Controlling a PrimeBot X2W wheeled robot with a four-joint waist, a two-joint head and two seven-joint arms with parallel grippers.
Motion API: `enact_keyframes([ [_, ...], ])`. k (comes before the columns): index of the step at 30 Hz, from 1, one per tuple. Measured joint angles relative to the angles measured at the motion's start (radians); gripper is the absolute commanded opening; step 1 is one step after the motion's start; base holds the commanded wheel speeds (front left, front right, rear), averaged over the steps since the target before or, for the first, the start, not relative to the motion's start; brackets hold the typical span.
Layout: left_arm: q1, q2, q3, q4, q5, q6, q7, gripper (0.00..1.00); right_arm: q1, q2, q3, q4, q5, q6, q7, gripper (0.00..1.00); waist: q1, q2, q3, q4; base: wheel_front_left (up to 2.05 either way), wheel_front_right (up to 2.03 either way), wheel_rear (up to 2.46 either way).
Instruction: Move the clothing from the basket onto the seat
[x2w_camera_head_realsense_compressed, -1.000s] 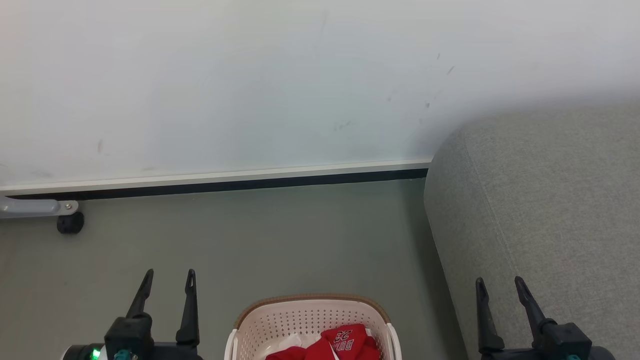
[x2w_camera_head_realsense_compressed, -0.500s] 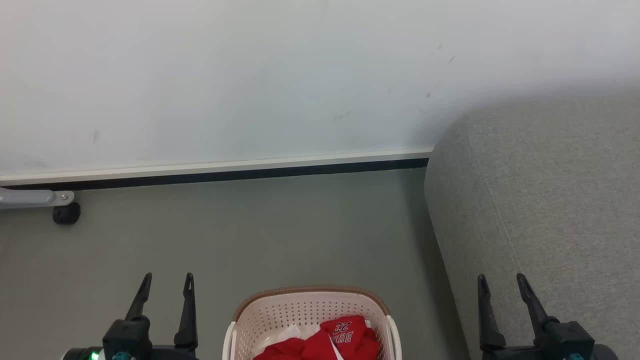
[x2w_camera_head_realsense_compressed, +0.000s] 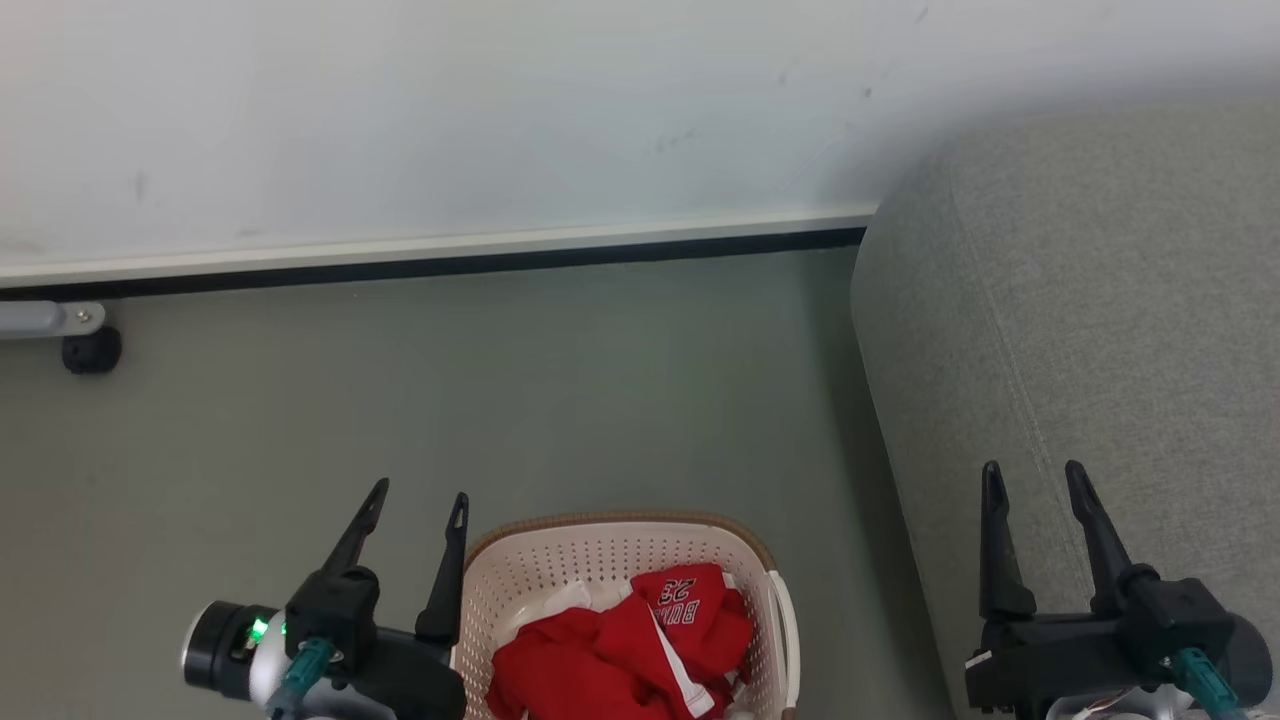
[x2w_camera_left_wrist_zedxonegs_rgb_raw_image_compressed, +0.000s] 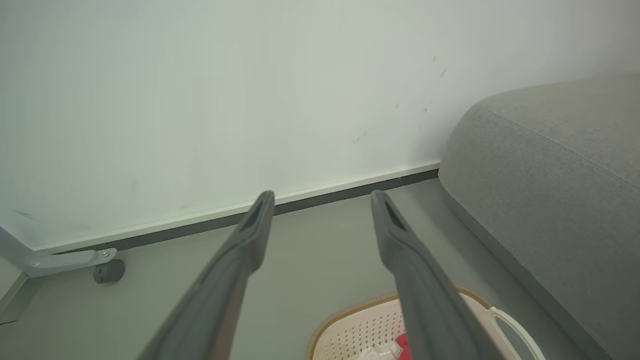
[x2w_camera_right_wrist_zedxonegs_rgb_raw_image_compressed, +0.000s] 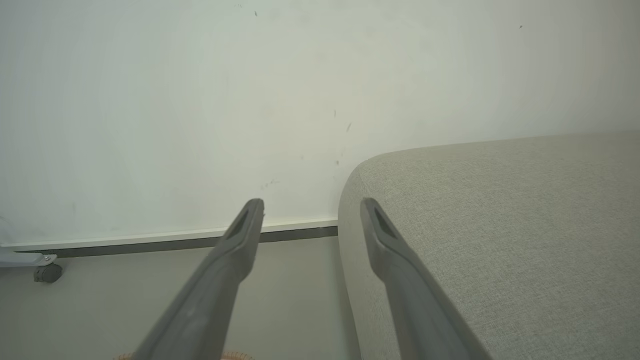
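Note:
The cream-white basket (x2w_camera_head_realsense_compressed: 540, 572) with its brown rim stands on the floor at the bottom middle of the head view. Red clothing (x2w_camera_head_realsense_compressed: 620, 655) with white trim and the number 23 lies bunched inside it. The grey sofa seat (x2w_camera_head_realsense_compressed: 1100, 330) rises along the right. My left gripper (x2w_camera_head_realsense_compressed: 418, 498) is open just left of the basket's rim, nothing between its fingers. My right gripper (x2w_camera_head_realsense_compressed: 1035, 478) is open over the sofa's near edge. In the left wrist view the basket rim (x2w_camera_left_wrist_zedxonegs_rgb_raw_image_compressed: 350, 312) and a sliver of red clothing (x2w_camera_left_wrist_zedxonegs_rgb_raw_image_compressed: 402, 344) sit below the open left gripper (x2w_camera_left_wrist_zedxonegs_rgb_raw_image_compressed: 322, 196). The right wrist view shows the open right gripper (x2w_camera_right_wrist_zedxonegs_rgb_raw_image_compressed: 310, 204) beside the sofa (x2w_camera_right_wrist_zedxonegs_rgb_raw_image_compressed: 500, 225).
A white wall with a dark baseboard (x2w_camera_head_realsense_compressed: 450, 262) closes off the far side. A grey metal leg with a black caster (x2w_camera_head_realsense_compressed: 90, 350) stands at the far left by the wall. Grey-green floor (x2w_camera_head_realsense_compressed: 500, 400) stretches between the basket and the wall.
The head camera has tilted down, so wall and floor slid up the picture and more of the basket shows. My left gripper has shifted right, toward the basket's rim. Both grippers stay open.

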Motion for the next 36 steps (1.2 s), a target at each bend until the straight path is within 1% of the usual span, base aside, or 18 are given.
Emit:
enact_keyframes([
  [7, -0.045, -0.011, -0.068, 0.082, 0.042, -0.039, 0.021, 1.0, -0.022, -0.001, -0.037, -0.045, 0.0, 0.0, 0.0, 1.0, 0.0, 0.0, 0.089, -0.018, 0.0, 0.0, 0.0],
  [12, -0.084, -0.014, -0.11, 0.136, 0.06, -0.07, 0.038, 1.0, -0.065, -0.001, -0.058, -0.08, -0.009, 0.0, 0.0, 1.0, 0.0001, 0.0, 0.155, -0.039, 0.0, 0.0, 0.0],
  [14, -0.101, -0.017, -0.132, 0.158, 0.083, -0.08, 0.044, 1.0, -0.084, -0.001, -0.065, -0.091, -0.009, 0.0, 0.0, 1.0, 0.0001, 0.0001, 0.181, -0.05, 0.0, 0.0, 0.0],
  [28, -0.238, -0.063, -0.263, 0.298, 0.16, -0.115, 0.086, 1.0, -0.274, -0.005, -0.08, -0.16, -0.025, 0.0, -0.003, 1.0, 0.0002, 0.0001, 0.373, -0.124, 0.0, 0.0, 0.0],
  [31, -0.279, -0.063, -0.298, 0.337, 0.181, -0.124, 0.095, 1.0, -0.323, -0.005, -0.076, -0.181, -0.028, 0.0, -0.003, 1.0, 0.0002, 0.0002, 0.43, -0.141, 0.0, 0.0, 0.0],
  [36, -0.334, -0.064, -0.319, 0.383, 0.208, -0.128, 0.104, 1.0, -0.376, -0.004, -0.061, -0.21, -0.037, 0.0, -0.003, 1.0, 0.0001, 0.0001, 0.501, -0.161, 0.0, 0.0, 0.0],
])
